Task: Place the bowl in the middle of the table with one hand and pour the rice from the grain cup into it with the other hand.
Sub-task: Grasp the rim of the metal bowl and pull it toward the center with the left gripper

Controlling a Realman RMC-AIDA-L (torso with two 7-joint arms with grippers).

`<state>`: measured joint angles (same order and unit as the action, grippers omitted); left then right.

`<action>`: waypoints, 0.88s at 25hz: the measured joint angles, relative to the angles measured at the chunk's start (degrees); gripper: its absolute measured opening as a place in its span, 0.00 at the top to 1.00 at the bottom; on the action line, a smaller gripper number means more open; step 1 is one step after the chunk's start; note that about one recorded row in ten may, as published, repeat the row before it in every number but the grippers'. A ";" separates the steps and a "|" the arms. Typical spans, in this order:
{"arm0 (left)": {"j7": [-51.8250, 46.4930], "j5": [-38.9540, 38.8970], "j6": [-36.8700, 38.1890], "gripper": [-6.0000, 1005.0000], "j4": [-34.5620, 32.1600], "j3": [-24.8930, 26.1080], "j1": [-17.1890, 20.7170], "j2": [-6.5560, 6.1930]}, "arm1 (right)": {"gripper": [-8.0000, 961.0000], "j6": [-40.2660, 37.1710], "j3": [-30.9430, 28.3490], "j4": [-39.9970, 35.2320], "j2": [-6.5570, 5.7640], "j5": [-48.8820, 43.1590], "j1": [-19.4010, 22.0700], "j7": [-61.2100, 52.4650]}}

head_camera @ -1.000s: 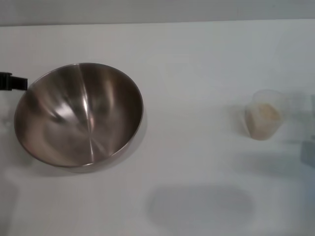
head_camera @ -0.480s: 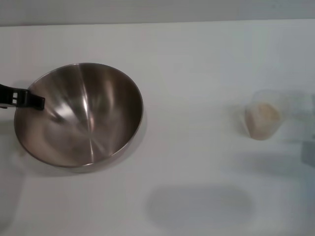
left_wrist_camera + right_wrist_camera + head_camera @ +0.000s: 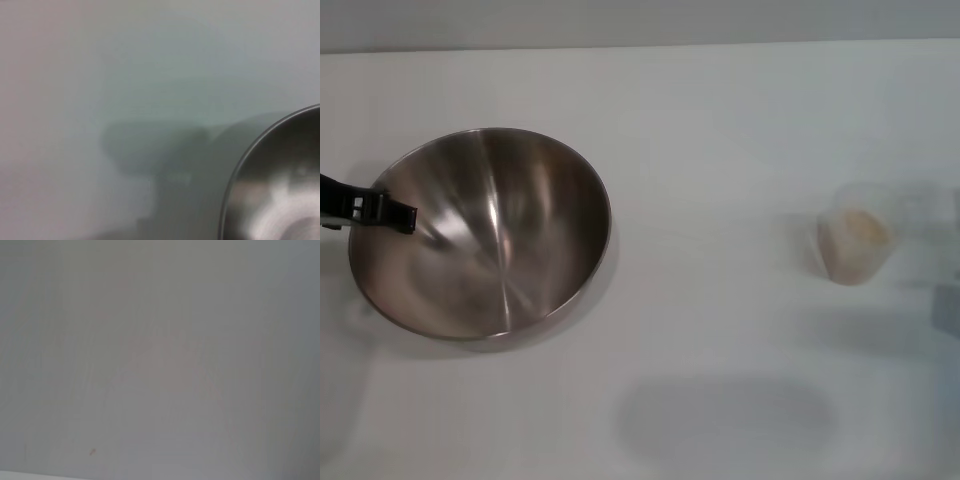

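Note:
The steel bowl (image 3: 485, 235) sits on the left part of the white table (image 3: 720, 130). It is upright, with its opening facing up. My left gripper (image 3: 388, 213) comes in from the left edge, and its black finger reaches over the bowl's left rim. The left wrist view shows the bowl's rim (image 3: 260, 150) at one corner, with none of the gripper's own fingers. The grain cup (image 3: 857, 245) stands upright at the right with rice (image 3: 865, 230) in it. My right gripper is out of view; the right wrist view shows mostly a plain grey wall.
A faint grey shape (image 3: 947, 308) sits at the right edge of the head view, beside the cup. A soft shadow (image 3: 725, 415) lies on the table near the front middle. The table's far edge (image 3: 640, 47) runs along the top.
My left gripper's black finger has moved right and a little nearer, from just outside the bowl's left rim to over it. The bowl and cup have not moved.

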<state>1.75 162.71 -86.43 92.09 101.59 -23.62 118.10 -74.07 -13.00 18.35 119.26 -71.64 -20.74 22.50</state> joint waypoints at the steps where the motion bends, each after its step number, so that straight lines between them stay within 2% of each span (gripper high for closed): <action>1: 0.14 0.01 0.43 0.19 -0.97 0.01 -0.22 -0.04 | 0.33 -0.01 0.02 -0.02 0.00 0.00 -0.02 0.00; 9: 0.78 0.07 2.80 0.19 -3.48 0.41 -0.56 -0.14 | 0.33 -0.03 -0.10 -0.07 0.00 0.00 -0.17 0.00; 19: 1.64 0.06 2.31 0.19 -7.28 0.80 -1.85 -0.08 | 0.33 -0.15 -0.19 -0.11 -0.04 0.01 -0.10 0.02; 22: 1.99 0.06 2.05 0.25 -7.29 1.20 -1.99 -0.05 | 0.33 -0.17 -0.18 -0.19 -0.06 0.01 -0.14 0.02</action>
<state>3.74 162.78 -84.38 84.80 102.80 -25.61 118.06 -74.24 -13.18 18.16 119.20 -71.63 -20.89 22.52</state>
